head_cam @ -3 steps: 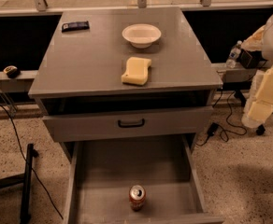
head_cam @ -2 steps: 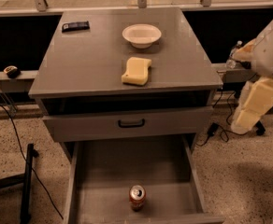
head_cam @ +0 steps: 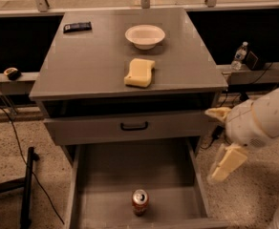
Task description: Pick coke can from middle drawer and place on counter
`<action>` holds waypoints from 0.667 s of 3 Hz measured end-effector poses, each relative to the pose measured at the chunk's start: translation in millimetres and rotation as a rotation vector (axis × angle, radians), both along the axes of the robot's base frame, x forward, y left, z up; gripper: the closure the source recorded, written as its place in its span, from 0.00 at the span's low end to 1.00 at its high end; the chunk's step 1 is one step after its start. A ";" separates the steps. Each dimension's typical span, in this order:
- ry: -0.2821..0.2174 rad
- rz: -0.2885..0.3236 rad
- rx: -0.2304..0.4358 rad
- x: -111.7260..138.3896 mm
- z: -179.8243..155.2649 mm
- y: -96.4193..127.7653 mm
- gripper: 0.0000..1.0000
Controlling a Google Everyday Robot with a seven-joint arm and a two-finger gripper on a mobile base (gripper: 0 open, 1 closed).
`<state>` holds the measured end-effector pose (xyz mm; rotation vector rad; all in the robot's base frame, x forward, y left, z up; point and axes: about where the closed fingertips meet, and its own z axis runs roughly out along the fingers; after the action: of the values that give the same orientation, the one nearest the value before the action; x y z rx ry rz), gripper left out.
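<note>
Presently, camera view, looking down on a grey drawer cabinet from its front.

Tool (head_cam: 213,145): at the right of the cabinet, outside the middle drawer (head_cam: 125,168), just beside its right wall. 2 cream fingers (head_cam: 228,162) spread wide apart, 1 pointing left toward the cabinet, 1 hanging downward. Nothing gripped between them.

Coke can (head_cam: 140,202): upright on the flat floor of the middle drawer, near the front edge, roughly centred left to right. Silver top and pull tab facing up. Well apart from the tool.

Middle drawer: pulled out toward the camera, low side walls visible, 1 item inside, the can.

Upper drawer front (head_cam: 96,128): shut, directly above the open drawer, with a black curved handle (head_cam: 134,126) at centre.

Bench (head_cam: 91,66): 3 items on top. White bowl (head_cam: 145,35) toward the rear, near centre. Yellow sponge (head_cam: 140,72) in front of the bowl, apart from it. Flat black object (head_cam: 77,27) near the rear left corner.

Water bottle (head_cam: 239,56): upright on a ledge behind and to the right of the cabinet.
</note>
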<state>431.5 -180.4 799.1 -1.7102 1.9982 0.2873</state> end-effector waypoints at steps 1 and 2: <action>-0.054 0.034 -0.011 2.5 -6.2 -2.3 0.00; -0.050 0.049 0.050 -0.7 -23.6 12.6 0.00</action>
<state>430.8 -167.9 775.4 -1.7198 1.9001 0.3058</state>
